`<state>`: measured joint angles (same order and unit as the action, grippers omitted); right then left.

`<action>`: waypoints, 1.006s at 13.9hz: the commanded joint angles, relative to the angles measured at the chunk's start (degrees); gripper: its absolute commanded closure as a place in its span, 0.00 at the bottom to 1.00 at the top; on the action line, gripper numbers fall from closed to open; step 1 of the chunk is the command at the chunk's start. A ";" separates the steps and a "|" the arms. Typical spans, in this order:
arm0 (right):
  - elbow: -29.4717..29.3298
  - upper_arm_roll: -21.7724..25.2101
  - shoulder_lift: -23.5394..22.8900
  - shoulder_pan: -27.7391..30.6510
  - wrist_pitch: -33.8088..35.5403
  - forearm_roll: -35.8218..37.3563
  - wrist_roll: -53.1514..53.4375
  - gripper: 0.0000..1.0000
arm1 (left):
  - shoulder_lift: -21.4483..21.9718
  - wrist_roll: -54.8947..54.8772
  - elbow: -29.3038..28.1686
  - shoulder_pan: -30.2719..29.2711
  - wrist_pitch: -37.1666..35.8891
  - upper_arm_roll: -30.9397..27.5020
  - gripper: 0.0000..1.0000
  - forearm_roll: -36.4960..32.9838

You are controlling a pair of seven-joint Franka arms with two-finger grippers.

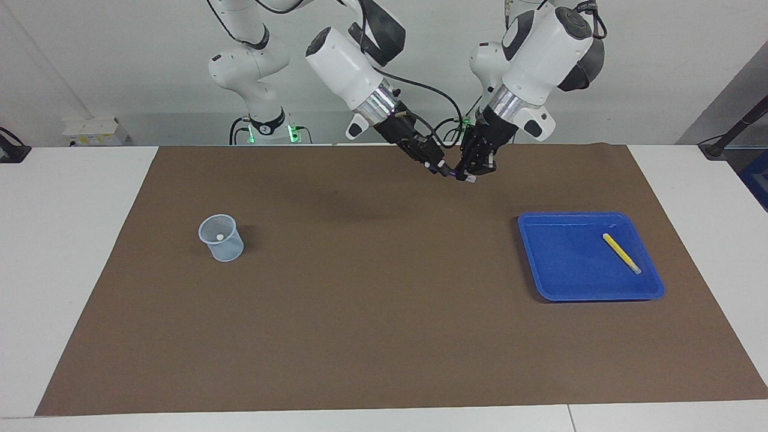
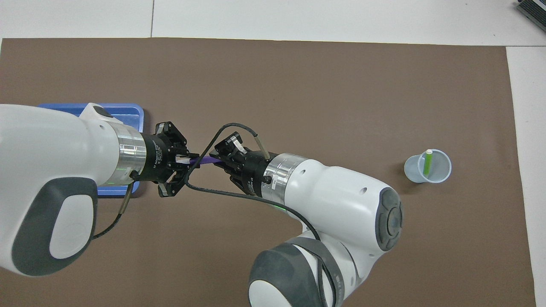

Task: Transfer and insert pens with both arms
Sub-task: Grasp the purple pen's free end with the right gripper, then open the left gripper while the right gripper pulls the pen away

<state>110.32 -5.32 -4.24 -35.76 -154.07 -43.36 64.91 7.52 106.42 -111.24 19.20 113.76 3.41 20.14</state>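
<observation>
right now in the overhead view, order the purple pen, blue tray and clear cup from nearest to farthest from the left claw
1. Purple pen: gripped in the left claw, its other end in the right claw.
2. Blue tray: toward the left arm's end of the table, partly under that arm.
3. Clear cup: toward the right arm's end, holding the green pen.

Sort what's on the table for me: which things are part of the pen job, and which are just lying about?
Part of the job:
- purple pen, held in the air by both left gripper and right gripper
- yellow pen in the blue tray
- green pen standing in the clear cup

Lying about:
- brown mat only
</observation>
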 commanded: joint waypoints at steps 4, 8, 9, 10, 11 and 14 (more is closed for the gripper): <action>-0.37 0.05 -0.07 -0.10 -0.88 -0.85 -0.66 1.00 | 1.97 0.54 -1.70 1.01 -0.91 -0.51 1.00 0.34; -0.28 0.05 -0.07 0.07 -0.70 -0.85 -0.93 1.00 | 2.05 0.45 -1.62 1.01 -0.21 -0.51 0.14 0.34; -0.28 0.14 -0.07 0.25 -0.27 -0.42 -1.45 1.00 | 2.23 0.45 -1.62 1.01 -0.20 -0.51 0.12 0.34; -0.20 0.14 0.02 0.51 0.87 -0.32 -3.46 1.00 | 2.23 0.45 -1.62 1.01 -0.20 -0.51 0.10 0.34; -0.20 0.31 0.11 1.21 3.58 -0.24 -6.44 1.00 | 2.23 0.28 -1.62 0.92 -0.20 -0.51 0.10 0.34; -0.28 0.49 0.63 4.98 12.28 2.04 -18.03 1.00 | 2.32 -4.53 -2.14 0.49 -0.55 -0.51 0.10 0.34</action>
<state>110.21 -4.68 -4.24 -33.53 -146.57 -42.90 53.44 8.08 105.29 -111.29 19.24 113.74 3.63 20.17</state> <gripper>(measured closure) 0.811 0.097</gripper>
